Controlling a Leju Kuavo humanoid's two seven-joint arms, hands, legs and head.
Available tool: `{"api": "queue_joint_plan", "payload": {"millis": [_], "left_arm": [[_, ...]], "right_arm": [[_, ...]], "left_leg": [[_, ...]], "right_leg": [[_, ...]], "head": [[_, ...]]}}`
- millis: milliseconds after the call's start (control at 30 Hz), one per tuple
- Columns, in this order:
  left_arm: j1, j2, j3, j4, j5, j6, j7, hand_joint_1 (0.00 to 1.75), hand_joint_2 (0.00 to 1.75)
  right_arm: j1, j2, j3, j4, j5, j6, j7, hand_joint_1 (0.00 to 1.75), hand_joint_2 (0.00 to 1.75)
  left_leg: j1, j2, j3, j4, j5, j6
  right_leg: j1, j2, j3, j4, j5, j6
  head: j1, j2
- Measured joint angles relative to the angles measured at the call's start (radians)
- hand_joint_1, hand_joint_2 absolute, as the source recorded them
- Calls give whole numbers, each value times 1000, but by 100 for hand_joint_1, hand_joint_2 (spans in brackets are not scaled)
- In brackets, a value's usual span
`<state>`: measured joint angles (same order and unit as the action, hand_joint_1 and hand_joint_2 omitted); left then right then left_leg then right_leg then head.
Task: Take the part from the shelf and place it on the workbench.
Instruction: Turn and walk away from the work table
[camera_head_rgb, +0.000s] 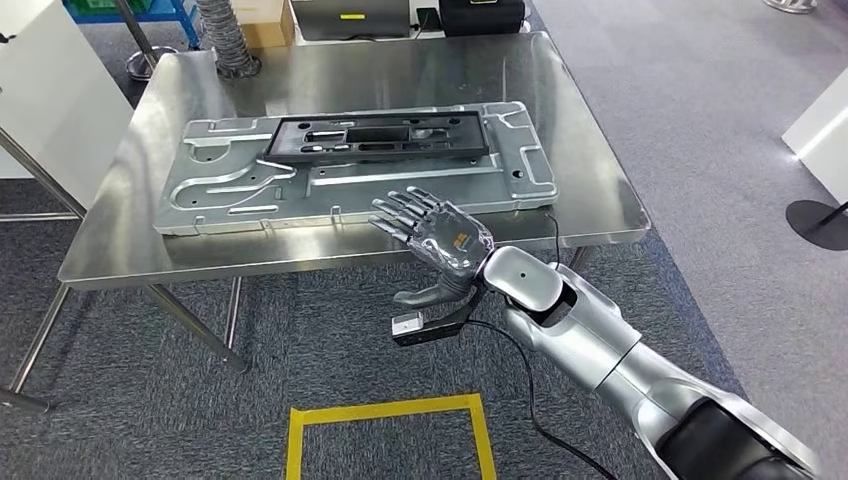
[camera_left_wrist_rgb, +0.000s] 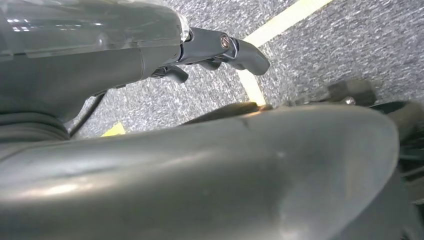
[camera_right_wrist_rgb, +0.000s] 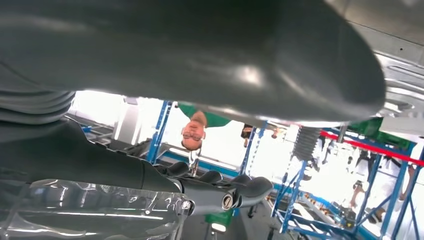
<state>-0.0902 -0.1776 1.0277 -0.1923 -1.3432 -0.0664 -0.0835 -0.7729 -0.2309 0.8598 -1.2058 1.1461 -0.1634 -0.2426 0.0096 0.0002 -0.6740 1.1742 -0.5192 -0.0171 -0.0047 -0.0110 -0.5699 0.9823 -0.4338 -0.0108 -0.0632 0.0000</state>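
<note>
A steel table (camera_head_rgb: 590, 190) carries a large silver metal part (camera_head_rgb: 250, 185), with a black frame (camera_head_rgb: 380, 135) lying on it. The right robot hand (camera_head_rgb: 435, 240) hovers just beside the part's near edge, fingers spread, holding nothing.

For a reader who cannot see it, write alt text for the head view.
A large silver stamped metal panel lies flat on a steel workbench with a black frame on top. The right robot hand, open and empty, hovers at the bench's near edge, above grey carpet marked with yellow tape.
</note>
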Motion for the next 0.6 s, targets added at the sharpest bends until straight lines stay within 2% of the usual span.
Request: {"api": "queue_joint_plan", "payload": {"millis": [33,67,100,133,200,233,267,367,400,433,467,533,567,600], "left_arm": [[0,0,0,0,0,0,0,0,0],[0,0,0,0,0,0,0,0,0],[0,0,0,0,0,0,0,0,0],[0,0,0,0,0,0,0,0,0],[-2,1,0,0,0,0,0,0,0],[-3,1,0,0,0,0,-1,0,0],[-5,1,0,0,0,-1,-1,0,0],[-6,1,0,0,0,-1,-2,0,0],[-6,1,0,0,0,-1,-2,0,0],[-7,1,0,0,0,-1,-2,0,0],[-8,1,0,0,0,-1,-2,0,0],[-10,1,0,0,0,-1,-2,0,0],[-10,1,0,0,0,-1,-2,0,0],[-10,1,0,0,0,-1,-2,0,0]], "right_arm": [[2,1,1,0,1,0,0,0,0],[4,1,2,0,2,1,0,0,0],[6,2,3,0,3,1,0,0,0],[6,2,3,0,3,1,0,0,0],[5,3,3,0,3,1,0,0,0],[4,4,2,0,3,1,0,0,0],[4,4,2,0,3,1,0,0,0],[2,4,1,0,2,1,0,0,0],[2,4,0,0,2,1,0,0,0],[2,3,0,1,2,1,0,0,0],[1,3,-1,1,2,1,0,0,0],[1,3,-1,1,1,1,0,0,0],[2,3,-1,1,1,1,0,0,0],[3,4,-1,2,1,1,0,0,0]], "left_leg": [[1,0,-25,67,-33,-3],[2,0,-40,112,-51,-6],[2,0,-37,121,-50,-8],[3,0,-14,90,-31,-8],[4,0,65,-45,18,-5],[3,0,93,-100,34,-1],[2,-1,108,-131,42,5],[-3,-3,101,-135,56,25],[-2,-2,96,-138,63,33],[0,-1,89,-142,72,41],[1,0,81,-145,81,47],[0,2,60,-145,96,53],[0,2,49,-145,104,53],[-1,2,38,-144,112,53]], "right_leg": [[1,0,-7,3,3,-1],[1,0,-14,7,5,0],[1,0,-20,12,7,1],[0,0,-27,18,7,2],[-1,0,-37,32,8,6],[0,0,-42,39,8,10],[1,0,-47,43,10,15],[2,1,-55,44,21,34],[1,2,-60,49,14,40],[-1,4,-70,69,-7,46],[-2,5,-86,110,-44,51],[-6,6,-127,234,-132,61],[-7,6,-139,289,-159,63],[-7,6,-137,316,-167,64]], "head": [[0,0],[0,0],[0,0],[0,0],[0,0],[0,0],[0,0],[0,0],[0,0],[0,0],[0,0],[0,0],[0,0],[0,0]]}}
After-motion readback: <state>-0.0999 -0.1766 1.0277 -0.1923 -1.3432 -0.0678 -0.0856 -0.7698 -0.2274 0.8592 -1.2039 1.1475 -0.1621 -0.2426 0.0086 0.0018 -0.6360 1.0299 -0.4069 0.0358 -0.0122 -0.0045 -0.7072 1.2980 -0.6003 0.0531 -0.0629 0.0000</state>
